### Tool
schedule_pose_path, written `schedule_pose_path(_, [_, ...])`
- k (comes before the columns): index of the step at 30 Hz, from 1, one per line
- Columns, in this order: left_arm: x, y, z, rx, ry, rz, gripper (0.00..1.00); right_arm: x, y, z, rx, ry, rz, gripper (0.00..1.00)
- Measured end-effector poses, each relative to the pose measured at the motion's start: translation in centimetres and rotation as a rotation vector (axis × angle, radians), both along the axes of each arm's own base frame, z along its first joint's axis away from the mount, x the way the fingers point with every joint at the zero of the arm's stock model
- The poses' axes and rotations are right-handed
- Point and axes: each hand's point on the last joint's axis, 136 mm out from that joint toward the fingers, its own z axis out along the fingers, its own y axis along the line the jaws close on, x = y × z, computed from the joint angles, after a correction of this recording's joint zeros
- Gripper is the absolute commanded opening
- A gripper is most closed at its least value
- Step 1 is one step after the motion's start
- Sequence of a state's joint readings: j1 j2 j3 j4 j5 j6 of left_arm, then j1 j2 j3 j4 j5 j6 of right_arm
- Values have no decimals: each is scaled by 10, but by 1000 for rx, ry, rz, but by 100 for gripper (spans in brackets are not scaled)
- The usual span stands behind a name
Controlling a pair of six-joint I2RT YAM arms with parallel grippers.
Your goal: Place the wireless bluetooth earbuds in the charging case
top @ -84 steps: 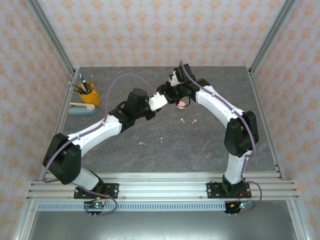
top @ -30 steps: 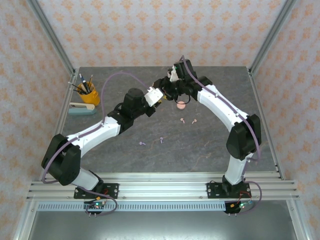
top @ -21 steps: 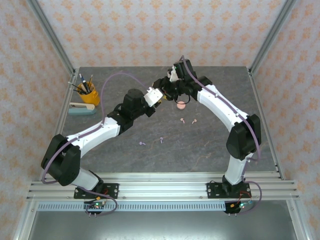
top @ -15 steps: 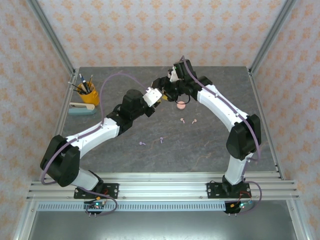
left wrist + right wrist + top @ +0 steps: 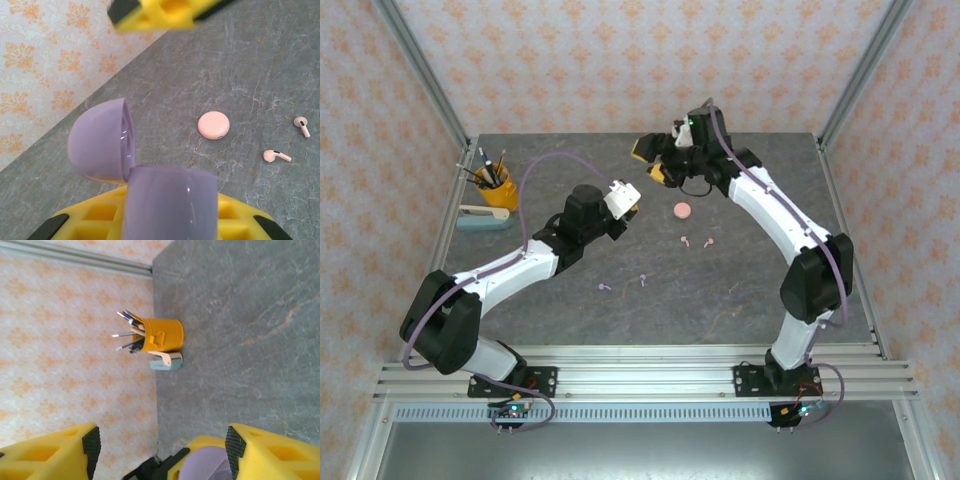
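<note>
My left gripper [image 5: 630, 194] is shut on a lilac-purple charging case [image 5: 172, 200] whose lid [image 5: 100, 140] stands open to the left. My right gripper [image 5: 651, 162] hangs open and empty above and behind it, its yellow fingers [image 5: 270, 452] spread wide apart. A closed salmon-pink case [image 5: 682, 210] lies flat on the table, to the right of the left gripper. Two pink earbuds [image 5: 687, 241] [image 5: 707, 242] lie just in front of it. Two purple earbuds [image 5: 604, 286] [image 5: 644, 279] lie nearer the arms' bases.
A yellow pen cup [image 5: 496, 187] and a light blue stapler [image 5: 484, 216] stand at the table's left edge. The grey table [image 5: 740, 290] is bounded by aluminium rails and patterned walls.
My right gripper has pulled up and back from the purple case and now stands open. The left gripper has drawn slightly left with the case, away from the pink case.
</note>
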State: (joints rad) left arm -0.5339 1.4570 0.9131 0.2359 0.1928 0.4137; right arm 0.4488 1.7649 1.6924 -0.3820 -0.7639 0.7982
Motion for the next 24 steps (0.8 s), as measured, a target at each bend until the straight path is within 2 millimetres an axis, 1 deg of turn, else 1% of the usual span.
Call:
schedule_pose_path(3, [0, 0, 0, -7, 5, 4, 21, 3, -10, 14, 22, -29, -25, 69])
schedule_pose_path(6, [0, 1, -1, -23, 13, 11, 22, 0, -18, 16, 32, -37, -42, 69])
schedule_pose_path(8, [-1, 2, -2, -41, 22, 13, 22, -1, -23, 11, 33, -34, -51, 69])
schedule_pose_path(10, [-4, 4, -1, -72, 35, 11, 22, -4, -27, -1, 25, -18, -57, 69])
schedule_pose_path(12, [-8, 6, 3, -113, 46, 1, 22, -8, -32, -18, 12, 8, -63, 69])
schedule_pose_path(16, [-18, 6, 22, -211, 45, -25, 22, -20, -39, -49, -8, 38, -63, 68])
schedule_pose_path(18, [-24, 4, 37, -266, 32, -49, 22, -27, -42, -58, -10, 28, -54, 67])
schedule_pose_path(21, [-33, 1, 55, -328, 21, -87, 22, -37, -43, -58, -3, -25, -20, 66])
schedule_pose_path(24, [-40, -3, 66, -375, 22, -118, 22, -44, -41, -46, 10, -111, 30, 62])
